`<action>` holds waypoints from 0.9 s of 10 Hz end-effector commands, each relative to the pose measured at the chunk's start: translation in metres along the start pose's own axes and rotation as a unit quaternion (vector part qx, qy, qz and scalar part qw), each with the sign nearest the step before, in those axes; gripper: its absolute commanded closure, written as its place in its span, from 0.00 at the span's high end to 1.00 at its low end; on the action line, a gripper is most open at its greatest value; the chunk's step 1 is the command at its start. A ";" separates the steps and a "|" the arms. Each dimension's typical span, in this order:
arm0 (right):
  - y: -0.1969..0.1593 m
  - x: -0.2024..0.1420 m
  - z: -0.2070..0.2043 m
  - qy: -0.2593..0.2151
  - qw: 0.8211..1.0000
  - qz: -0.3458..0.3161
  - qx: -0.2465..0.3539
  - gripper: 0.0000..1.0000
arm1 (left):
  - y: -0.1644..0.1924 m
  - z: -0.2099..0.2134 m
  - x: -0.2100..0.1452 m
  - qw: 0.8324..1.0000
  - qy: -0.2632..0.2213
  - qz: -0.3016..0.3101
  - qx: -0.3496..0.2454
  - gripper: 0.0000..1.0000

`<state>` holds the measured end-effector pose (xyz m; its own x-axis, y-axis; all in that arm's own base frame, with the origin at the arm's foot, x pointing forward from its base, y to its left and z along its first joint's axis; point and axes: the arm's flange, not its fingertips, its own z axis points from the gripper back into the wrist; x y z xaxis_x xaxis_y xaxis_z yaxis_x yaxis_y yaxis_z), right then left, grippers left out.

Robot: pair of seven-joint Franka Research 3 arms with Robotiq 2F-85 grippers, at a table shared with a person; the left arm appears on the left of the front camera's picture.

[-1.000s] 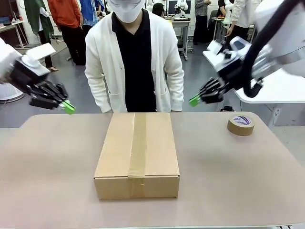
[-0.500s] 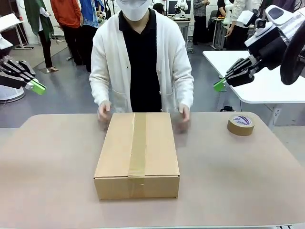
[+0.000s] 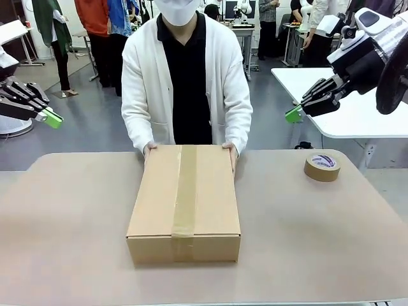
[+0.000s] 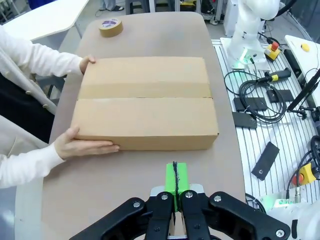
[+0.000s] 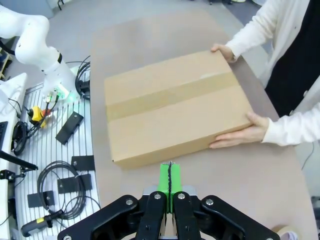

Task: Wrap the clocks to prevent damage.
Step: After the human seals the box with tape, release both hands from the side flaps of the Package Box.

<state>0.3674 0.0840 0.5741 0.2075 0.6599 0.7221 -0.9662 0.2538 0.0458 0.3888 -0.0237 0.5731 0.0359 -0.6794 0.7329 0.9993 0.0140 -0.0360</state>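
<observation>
- While the person's hands grip its far corners, the taped brown cardboard box sits mid-bench.
- Left tool and right tool, both pinched together and empty, should probably hang clear until those hands withdraw.

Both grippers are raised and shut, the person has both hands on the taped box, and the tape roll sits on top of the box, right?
Not quite. The tape roll sits on the table, to the box's right in the front view, apart from it. The rest holds: left gripper and right gripper are raised and shut, and the person's hands hold the far end of the taped cardboard box.
</observation>
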 end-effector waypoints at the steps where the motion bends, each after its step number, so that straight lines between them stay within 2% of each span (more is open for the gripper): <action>1: 0.000 0.001 0.001 0.003 1.000 -0.002 -0.004 0.01 | 0.001 0.002 0.001 1.000 -0.001 0.002 -0.001 0.00; 9: 0.000 0.001 0.001 0.003 1.000 -0.002 -0.004 0.01 | 0.001 0.002 0.001 1.000 -0.001 0.002 -0.001 0.00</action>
<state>0.3675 0.0839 0.5745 0.2057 0.6571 0.7252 -0.9665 0.2527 0.0452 0.3888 -0.0229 0.5734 0.0363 -0.6788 0.7334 0.9993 0.0154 -0.0352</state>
